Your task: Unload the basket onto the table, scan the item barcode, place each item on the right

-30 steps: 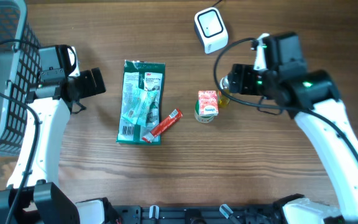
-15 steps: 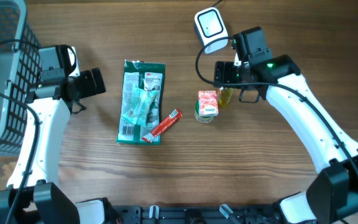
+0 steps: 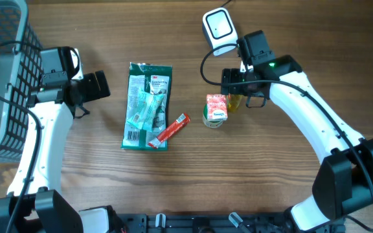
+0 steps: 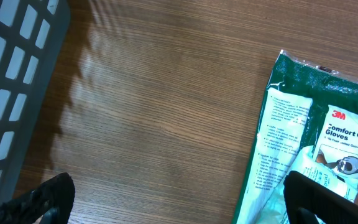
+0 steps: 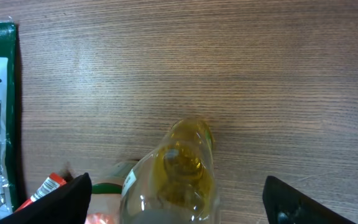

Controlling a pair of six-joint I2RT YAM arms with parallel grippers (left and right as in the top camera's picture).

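**Desk, contents, near edge to far edge**

1. Red sachet. Flat, lying across the near right corner of the glove packet. The packet is green, soft and printed.
2. Round green-rimmed tin with a red-and-white carton. Whether the carton lies on the tin or against it cannot be told.
3. Bottle, judged the item to scan.
   - Location: just beside the carton, directly under the right end effector.
   - Description: clear, holding yellow liquid, apparently upright.
   - Handling: likely light but smooth and round, so apt to slip or tip. Glass or plastic cannot be told.
   - Best hold: across the body below the shoulder, leaving the label uncovered.
4. Right end effector. Released, fingers wide to either side of the bottle and not touching it.
5. Left end effector. Released, nothing between the fingers, well apart from the bottle.
6. Basket, far left.
7. Scanner, far edge, near the right arm.

**View notes**
- Overhead view: gives the scanner's position, but the bottle is mostly hidden there.
- Right wrist view: shows the bottle's top centred between the fingers.
- Left wrist view: shows only the packet's print and the basket's edge.
- No view shows a barcode on the bottle.
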